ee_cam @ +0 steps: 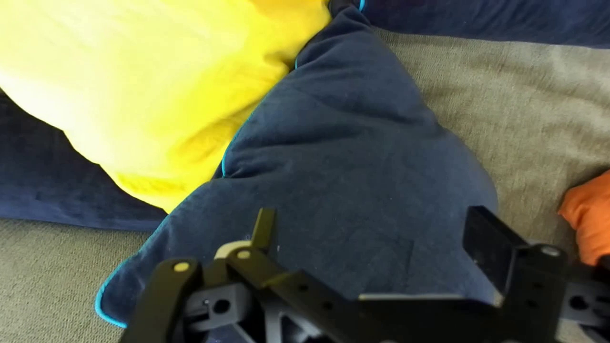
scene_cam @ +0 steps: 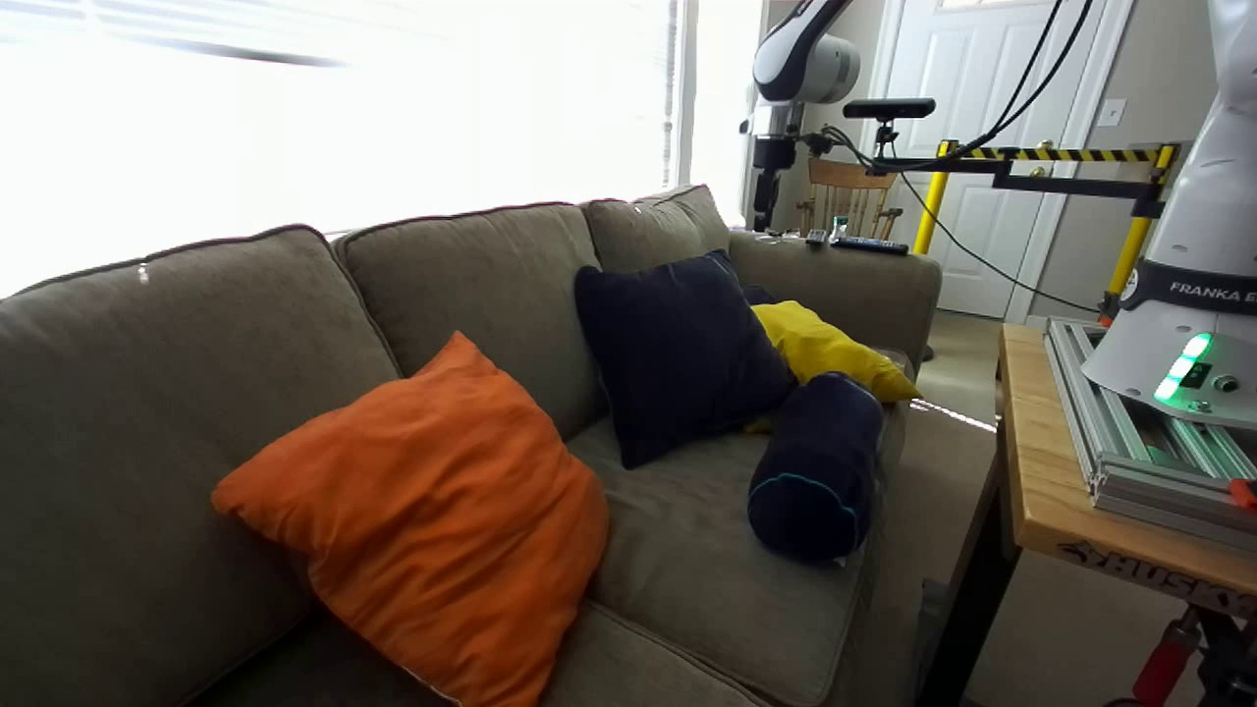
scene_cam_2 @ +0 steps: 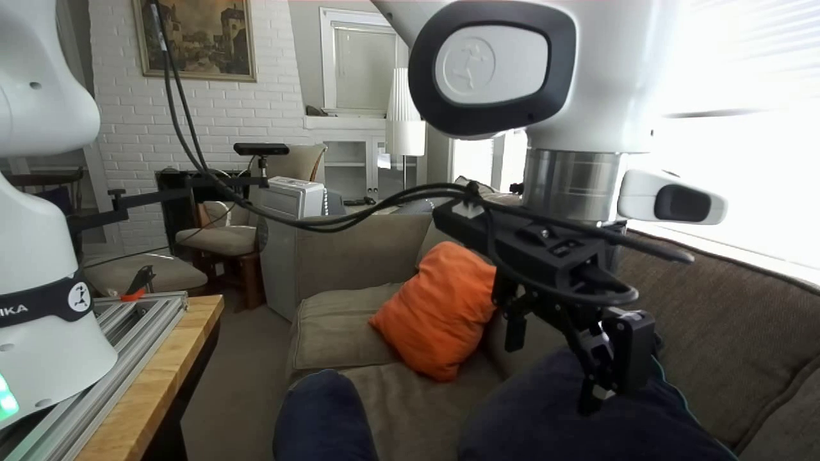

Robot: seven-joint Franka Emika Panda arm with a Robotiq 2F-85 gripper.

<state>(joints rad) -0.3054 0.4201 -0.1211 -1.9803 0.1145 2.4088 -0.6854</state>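
My gripper (ee_cam: 374,228) stands open above the sofa, its two fingers wide apart with nothing held between them. Below them in the wrist view lies a dark navy square pillow (ee_cam: 352,157) with turquoise piping; it also leans on the sofa back in an exterior view (scene_cam: 678,353). A yellow pillow (ee_cam: 143,90) overlaps it at upper left, and more navy fabric (ee_cam: 47,181) shows beneath the yellow. A navy bolster (scene_cam: 820,471) lies at the seat's front. An orange pillow (scene_cam: 422,520) rests farther along the sofa, its corner at the wrist view's right edge.
The grey-brown sofa (scene_cam: 678,560) has a tall back and an armrest (scene_cam: 835,275) with remotes (scene_cam: 869,245) on it. A wooden workbench (scene_cam: 1041,462) carries the robot base. Cables (scene_cam_2: 359,221) loop along the arm. A camera (scene_cam: 889,108) is mounted on a bar near yellow posts.
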